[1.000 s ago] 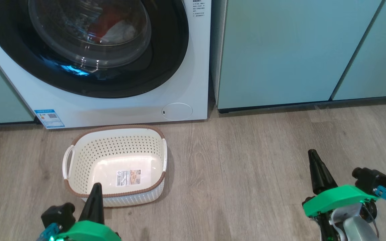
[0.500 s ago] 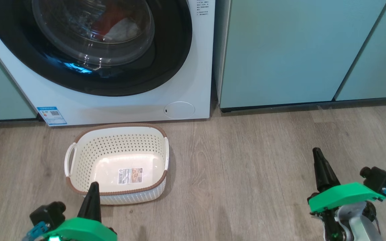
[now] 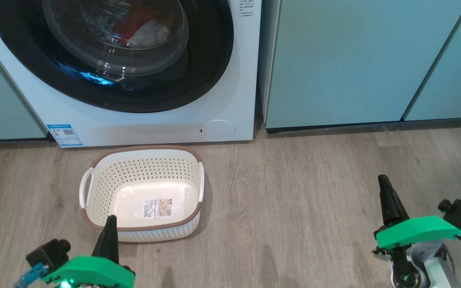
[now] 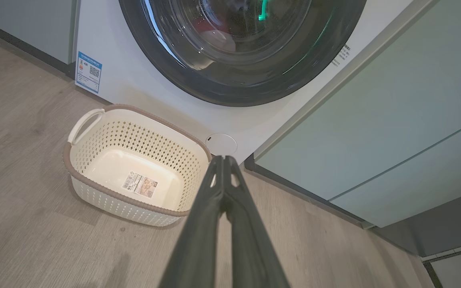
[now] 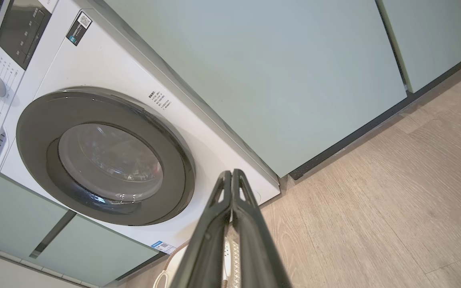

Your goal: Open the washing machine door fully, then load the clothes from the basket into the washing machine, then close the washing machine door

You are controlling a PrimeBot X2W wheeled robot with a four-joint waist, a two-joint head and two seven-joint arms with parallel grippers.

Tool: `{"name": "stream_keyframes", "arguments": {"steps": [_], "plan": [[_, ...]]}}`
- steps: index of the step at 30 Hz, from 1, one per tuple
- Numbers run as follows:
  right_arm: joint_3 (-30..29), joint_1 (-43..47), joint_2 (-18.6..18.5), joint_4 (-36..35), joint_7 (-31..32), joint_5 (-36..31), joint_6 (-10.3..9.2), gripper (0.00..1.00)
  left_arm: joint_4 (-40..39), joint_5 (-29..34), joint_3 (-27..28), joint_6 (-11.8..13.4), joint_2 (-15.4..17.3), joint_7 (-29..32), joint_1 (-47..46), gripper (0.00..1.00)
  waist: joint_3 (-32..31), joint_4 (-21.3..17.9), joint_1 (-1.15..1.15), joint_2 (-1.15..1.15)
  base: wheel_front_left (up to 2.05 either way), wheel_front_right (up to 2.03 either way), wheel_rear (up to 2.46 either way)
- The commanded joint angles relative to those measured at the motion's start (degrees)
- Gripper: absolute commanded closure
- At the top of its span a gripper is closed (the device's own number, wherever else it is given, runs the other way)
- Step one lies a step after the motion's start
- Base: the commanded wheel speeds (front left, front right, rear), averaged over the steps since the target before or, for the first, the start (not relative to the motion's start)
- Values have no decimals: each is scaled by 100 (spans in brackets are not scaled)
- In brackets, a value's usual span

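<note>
The white washing machine (image 3: 230, 80) stands ahead with its black-rimmed door (image 3: 210, 60) closed flat against the front. Through the clear window the clothes (image 3: 134, 28) show as red fabric with a white piece inside the drum. The white perforated basket (image 3: 94, 192) with a brown rim sits on the floor before the machine, holding nothing but its label sticker (image 3: 157, 208). My left gripper (image 3: 110, 219) is shut, its tip over the basket's near rim. My right gripper (image 3: 382, 178) is shut over bare floor to the right. The door (image 5: 106, 156) and basket (image 4: 94, 144) also show from the wrists.
Pale teal cabinets (image 3: 354, 60) flank the washer on both sides. A small round white flap (image 3: 216, 130) sits low on the machine's front. Wood-look floor (image 3: 294, 208) spreads wide between the basket and my right gripper.
The whole head view has shifted, so the camera moved; the washer and basket sit slightly right of before. Both grippers stay shut and show at about the same height in the picture.
</note>
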Motion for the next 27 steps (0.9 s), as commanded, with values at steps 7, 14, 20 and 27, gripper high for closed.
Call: {"name": "stream_keyframes", "arguments": {"steps": [7, 14, 20, 27], "plan": [[-35, -213, 10, -286, 141, 474, 0, 100, -143, -538, 171, -87, 34, 135, -384, 100, 15, 36, 0, 0, 0, 0, 0], [-75, -202, 12, -341, 259, 847, 0, 100, -122, -976, 228, -143, 38, 250, -444, 100, 29, 69, 0, 0, 0, 0, 0], [-109, -193, 13, -388, 360, 1167, 0, 100, -104, -1353, 277, -192, 41, 349, -496, 100, 41, 98, 0, 0, 0, 0, 0], [-149, -183, 15, -442, 478, 1541, -1, 100, -83, -1793, 334, -248, 46, 464, -556, 100, 55, 131, 0, 0, 0, 0, 0]]}}
